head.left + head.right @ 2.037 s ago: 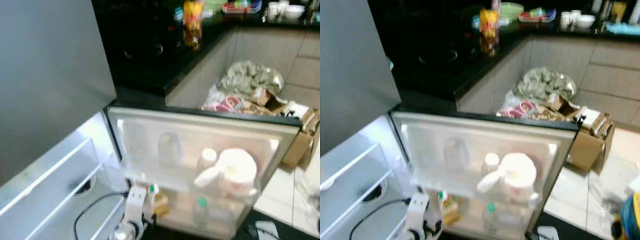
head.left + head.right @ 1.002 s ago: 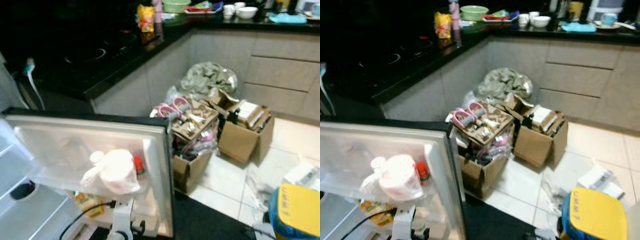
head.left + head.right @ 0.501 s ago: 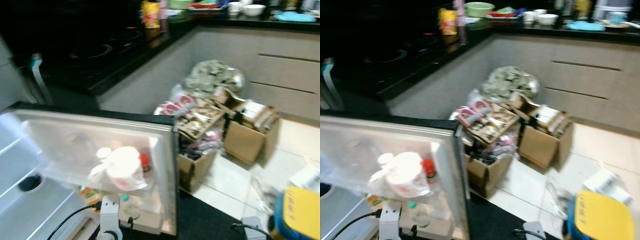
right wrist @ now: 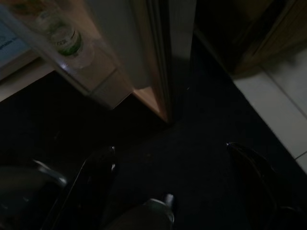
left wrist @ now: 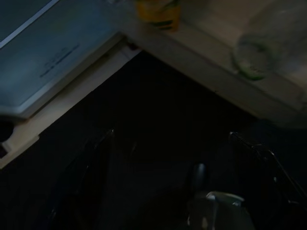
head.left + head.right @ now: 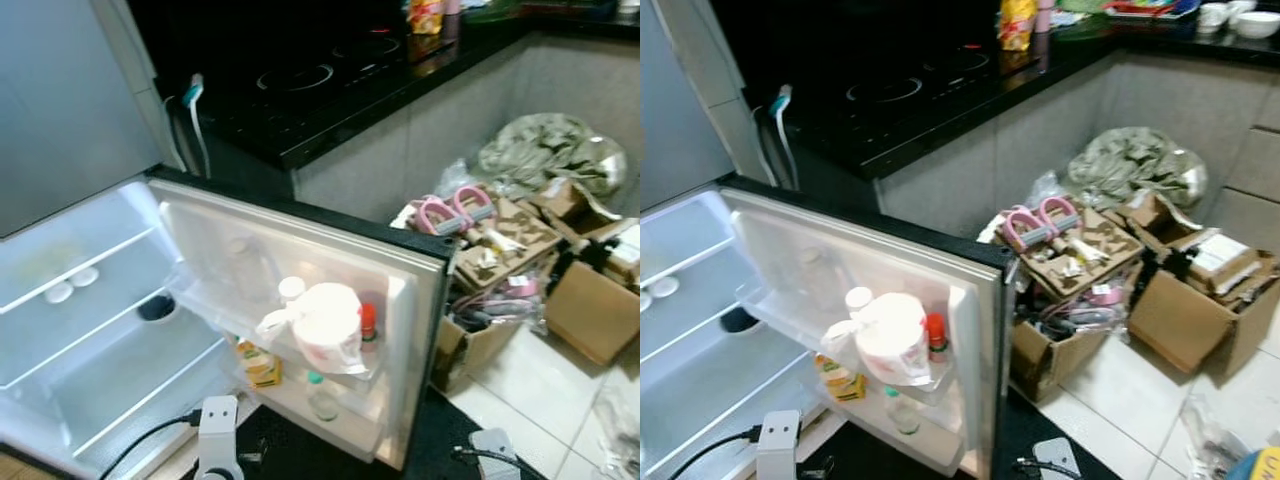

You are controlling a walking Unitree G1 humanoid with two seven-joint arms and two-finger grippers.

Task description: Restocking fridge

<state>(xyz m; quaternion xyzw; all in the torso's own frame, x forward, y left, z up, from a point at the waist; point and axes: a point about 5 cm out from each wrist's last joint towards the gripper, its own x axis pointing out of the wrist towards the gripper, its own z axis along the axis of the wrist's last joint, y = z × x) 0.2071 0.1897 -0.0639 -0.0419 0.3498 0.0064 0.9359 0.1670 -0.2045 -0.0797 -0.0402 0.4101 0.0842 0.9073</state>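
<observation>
both wrist views are very dark. ahead of the left claw a yellow carton is cut off by the edge, and a bottle is blurred. beyond the right claw, the fridge door runs out of frame.

One open fridge door, two cardboard boxes.

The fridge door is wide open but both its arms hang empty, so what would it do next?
Probably turn left, away from the cardboard boxes, to face the fridge: the white fridge door stands open, the clear inner shelves have room, and both grippers hang low and open, holding nothing.
</observation>
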